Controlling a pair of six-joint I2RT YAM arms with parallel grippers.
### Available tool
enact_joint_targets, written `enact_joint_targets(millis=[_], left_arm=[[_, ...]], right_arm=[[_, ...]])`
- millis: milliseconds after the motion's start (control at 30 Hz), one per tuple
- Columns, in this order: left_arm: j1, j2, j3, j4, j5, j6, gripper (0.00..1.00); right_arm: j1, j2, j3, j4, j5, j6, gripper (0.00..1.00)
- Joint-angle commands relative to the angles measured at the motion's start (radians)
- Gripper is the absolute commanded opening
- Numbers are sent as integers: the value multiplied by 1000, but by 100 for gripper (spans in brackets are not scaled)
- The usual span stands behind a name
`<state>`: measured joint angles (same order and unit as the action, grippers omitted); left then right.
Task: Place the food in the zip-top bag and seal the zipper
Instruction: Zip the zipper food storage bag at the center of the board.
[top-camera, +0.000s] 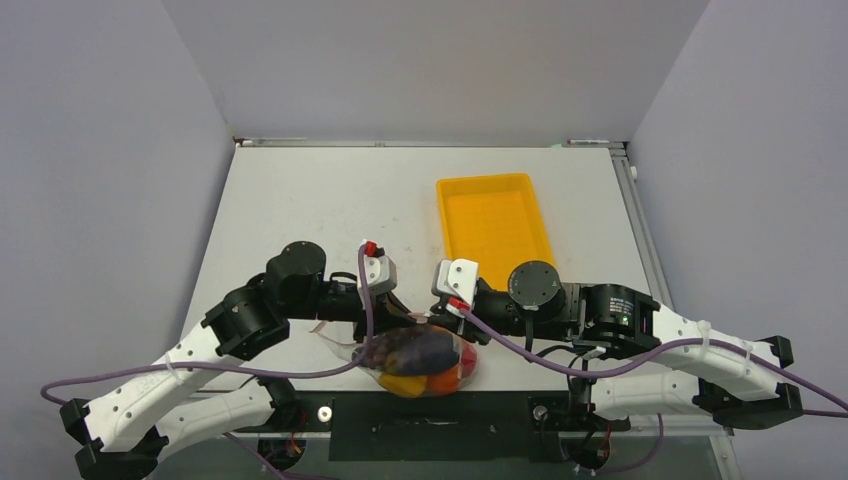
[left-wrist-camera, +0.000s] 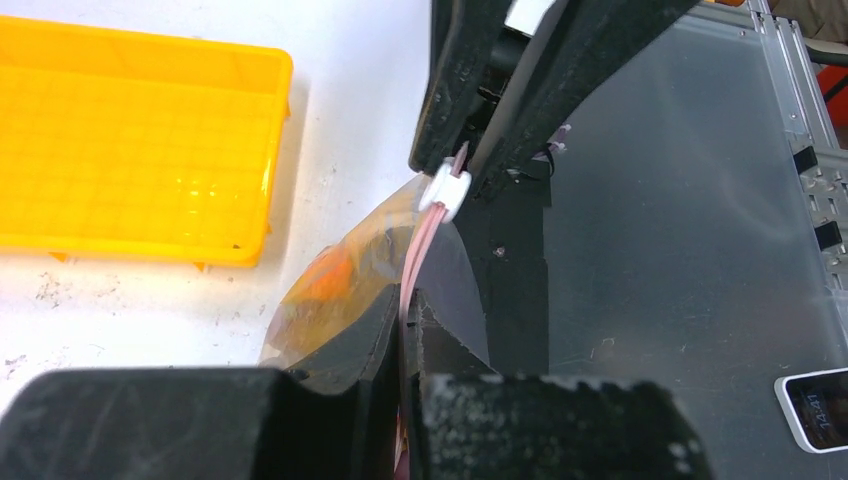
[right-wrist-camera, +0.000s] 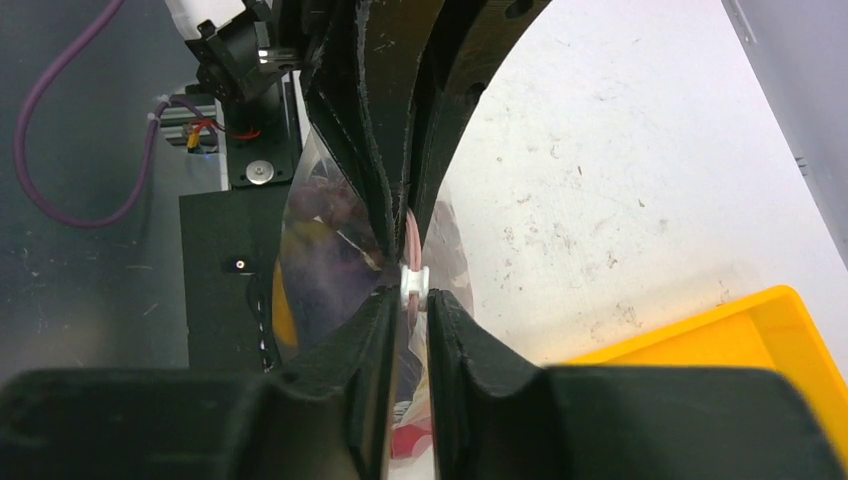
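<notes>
Food: I see the food (top-camera: 415, 352) packed inside the zip-top bag (top-camera: 440, 385); dark purple, yellow and red pieces show through the plastic.
Tray: the yellow tray (top-camera: 445, 215) holds nothing I can see, so I judge loading done.
Bag position: at the near edge of the tabletop (top-camera: 320, 200), between my two hands and just in front of the arm bases.
Left hand: the left hand (left-wrist-camera: 405, 310) is clenched on the zipper (left-wrist-camera: 420, 250), pinching the pink strip flat.
Right hand: the right hand (right-wrist-camera: 408, 300) is clenched on the zipper at the white slider (right-wrist-camera: 413, 283).
Left to do: sealing. The strip between the hands looks pressed into one line, but I cannot tell how much of the mouth is closed.
Long axis: the zipper runs left to right, hand to hand, roughly along the near edge.
Facing: the mouth edge is held up at the hands; the filled belly lies toward the bases.
</notes>
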<state>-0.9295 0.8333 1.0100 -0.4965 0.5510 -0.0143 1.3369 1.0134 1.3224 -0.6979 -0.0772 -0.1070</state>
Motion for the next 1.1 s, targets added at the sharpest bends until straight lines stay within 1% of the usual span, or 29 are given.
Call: enact_joint_targets(millis=[0, 33, 133, 167, 267, 367, 433, 533, 900, 1000, 1067], left_arm=[[-2, -29, 12, 17, 29, 6, 0], [-2, -37, 9, 26, 32, 1, 0], [-2, -46, 2, 44, 52, -17, 0], [-2, -46, 1, 43, 60, -21, 0], [-2, -44, 0, 44, 72, -25, 0], [-2, -43, 0, 46, 81, -26, 0], [-2, -43, -2, 49, 87, -27, 0], [-2, -42, -2, 51, 94, -27, 0], [-2, -47, -9, 51, 109, -24, 0], [-2, -55, -12, 50, 106, -23, 0], [-2, -61, -12, 50, 102, -23, 0]], right_arm=[[7, -47, -11, 71, 20, 0, 23], [7, -62, -36, 94, 19, -4, 30], [7, -106, -96, 138, -17, -24, 47], [6, -116, -114, 150, -30, -36, 51], [6, -136, -152, 170, -36, -50, 57], [6, -145, -183, 200, -50, -48, 58], [6, -142, -202, 225, -59, -45, 56], [6, -122, -208, 239, -63, -34, 48], [-1, -78, -199, 277, -89, -26, 25], [-4, -75, -198, 276, -95, -23, 22], [-5, -75, -198, 277, -98, -20, 21]])
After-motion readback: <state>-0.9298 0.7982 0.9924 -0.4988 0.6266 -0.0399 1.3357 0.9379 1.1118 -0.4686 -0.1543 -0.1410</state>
